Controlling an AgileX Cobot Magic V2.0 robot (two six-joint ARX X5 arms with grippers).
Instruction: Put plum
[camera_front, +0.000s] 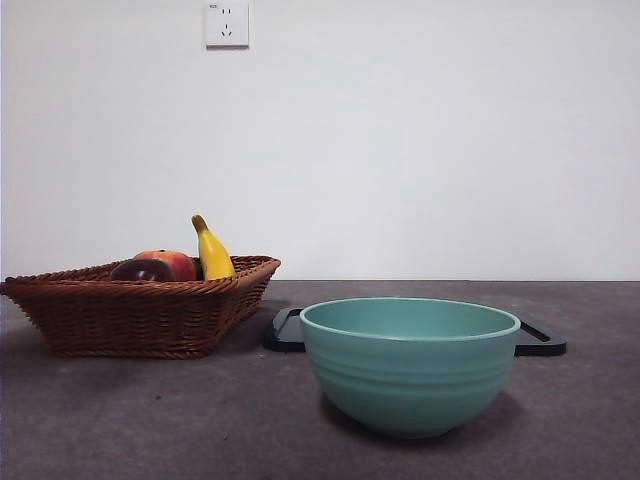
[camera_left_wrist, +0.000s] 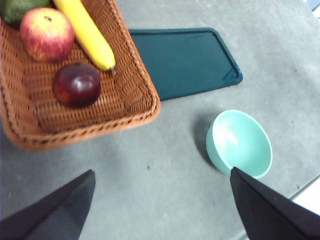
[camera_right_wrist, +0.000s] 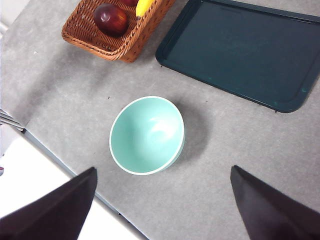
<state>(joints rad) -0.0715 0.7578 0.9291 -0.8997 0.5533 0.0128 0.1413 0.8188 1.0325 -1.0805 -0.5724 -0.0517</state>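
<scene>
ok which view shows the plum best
The left wrist view: the plum lies whole and unobstructed in the basket. The right wrist view shows it smaller, near the picture's edge; the front view shows only its top above the rim.

**Count of items on the table**

One woven basket (camera_left_wrist: 135, 100) holds four pieces of fruit: one plum (camera_left_wrist: 76, 84), one red-orange apple (camera_left_wrist: 46, 33), one yellow banana (camera_left_wrist: 86, 32) and one green fruit (camera_left_wrist: 17, 8), partly cut off. One teal bowl (camera_right_wrist: 146, 135). One dark tray (camera_right_wrist: 245, 50). Two grippers, each with two black jaws.
</scene>
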